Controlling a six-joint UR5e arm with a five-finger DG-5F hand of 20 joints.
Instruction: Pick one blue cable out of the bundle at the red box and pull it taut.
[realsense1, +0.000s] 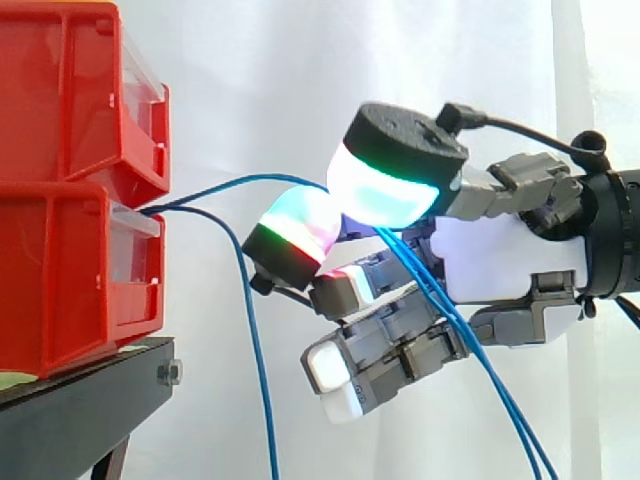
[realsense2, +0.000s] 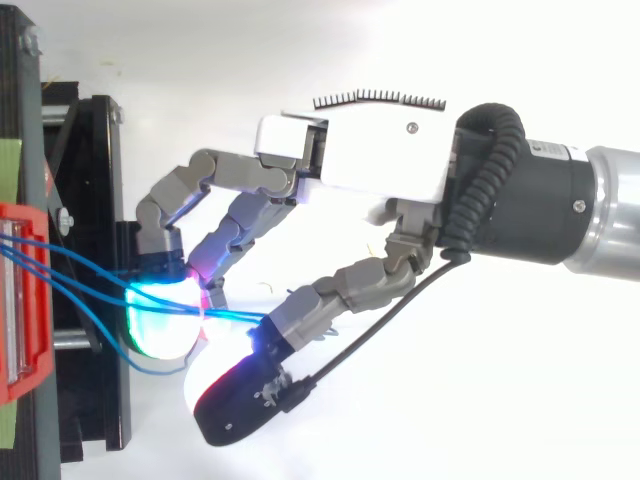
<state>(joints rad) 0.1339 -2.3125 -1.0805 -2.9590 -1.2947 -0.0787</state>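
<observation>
Arching thin blue cable (realsense1: 250, 178), robot hand (realsense1: 510, 255) pinching

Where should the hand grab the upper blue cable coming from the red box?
Pinch the upper blue cable on its arching free span, coming level from the side opposite the red box: there it stands apart from the hanging cable. The hand seems to pinch it there.

No legible text, numbers or signs, faint print on the wrist (realsense2: 545, 150) — unreadable

Open room lies between the hand (realsense1: 510, 255) and the red bins (realsense1: 70, 270) at left. Blue cables (realsense1: 262, 390) cross it.
</observation>
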